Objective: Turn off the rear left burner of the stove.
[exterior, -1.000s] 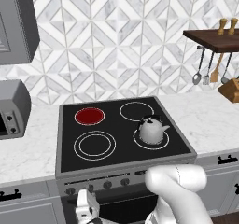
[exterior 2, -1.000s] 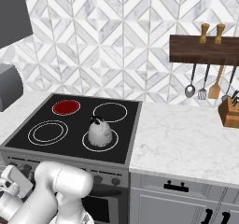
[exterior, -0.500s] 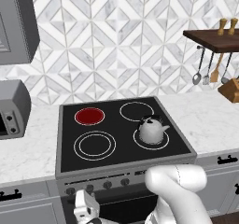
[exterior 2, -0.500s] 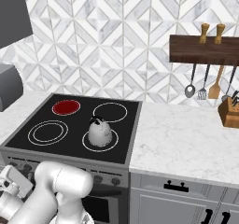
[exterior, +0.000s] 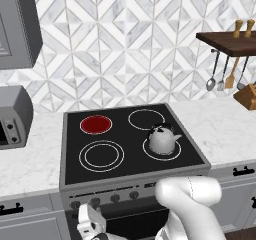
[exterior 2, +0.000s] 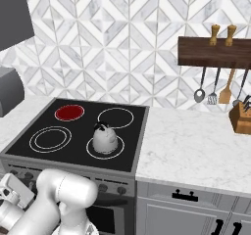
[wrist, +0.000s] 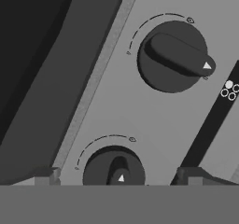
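The arm (exterior: 190,204) bends low, its gripper (wrist: 119,178) hanging down at the front with jaws spread wide, one fingertip (wrist: 44,175) at each side, holding nothing.

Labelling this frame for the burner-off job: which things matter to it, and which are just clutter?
Relevant:
- rear left burner, glowing red
- stove
- two knobs, one ahead and one between the fingertips
- claw, open

Clutter:
- kettle on the front right zone
- toaster oven
- hanging utensils
- knife block
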Available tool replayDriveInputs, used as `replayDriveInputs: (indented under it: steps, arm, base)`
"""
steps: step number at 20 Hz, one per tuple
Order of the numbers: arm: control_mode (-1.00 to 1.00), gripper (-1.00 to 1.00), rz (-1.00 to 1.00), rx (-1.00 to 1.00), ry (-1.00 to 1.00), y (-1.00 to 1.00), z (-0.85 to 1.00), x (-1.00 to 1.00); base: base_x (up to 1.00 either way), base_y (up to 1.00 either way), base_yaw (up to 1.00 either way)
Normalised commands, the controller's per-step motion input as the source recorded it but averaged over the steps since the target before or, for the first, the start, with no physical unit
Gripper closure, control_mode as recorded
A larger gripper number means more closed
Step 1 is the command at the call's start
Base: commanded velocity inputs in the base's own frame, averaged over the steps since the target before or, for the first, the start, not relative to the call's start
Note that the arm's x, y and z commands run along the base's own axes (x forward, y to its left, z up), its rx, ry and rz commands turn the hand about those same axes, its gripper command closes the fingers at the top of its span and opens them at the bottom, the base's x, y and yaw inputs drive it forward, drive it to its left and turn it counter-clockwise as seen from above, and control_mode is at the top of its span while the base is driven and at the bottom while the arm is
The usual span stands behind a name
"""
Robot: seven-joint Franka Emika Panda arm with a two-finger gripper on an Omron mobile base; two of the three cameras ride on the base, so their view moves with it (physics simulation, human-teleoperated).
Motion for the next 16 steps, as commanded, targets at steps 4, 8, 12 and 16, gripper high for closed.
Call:
replayDriveInputs:
  steps: [4, 8, 12, 16]
  arm:
    - [-1.0, -1.0, 0.0, 0.0, 0.0, 0.12, -0.12, 0.1]
    - [-1.0, -1.0, 0.0, 0.03, -0.02, 0.0, -0.1, 0.0]
    - [-1.0, -1.0, 0.0, 0.08, 0.0, -0.01, 0.0, 0.0]
    - [-1.0, -1.0, 0.0, 0.07, 0.0, -0.04, 0.0, 0.0]
  base:
    - [0.0, 0.0, 0.0]
    - [0.0, 0.0, 0.0]
    - [0.0, 0.0, 0.0]
    - [0.0, 0.0, 0.0]
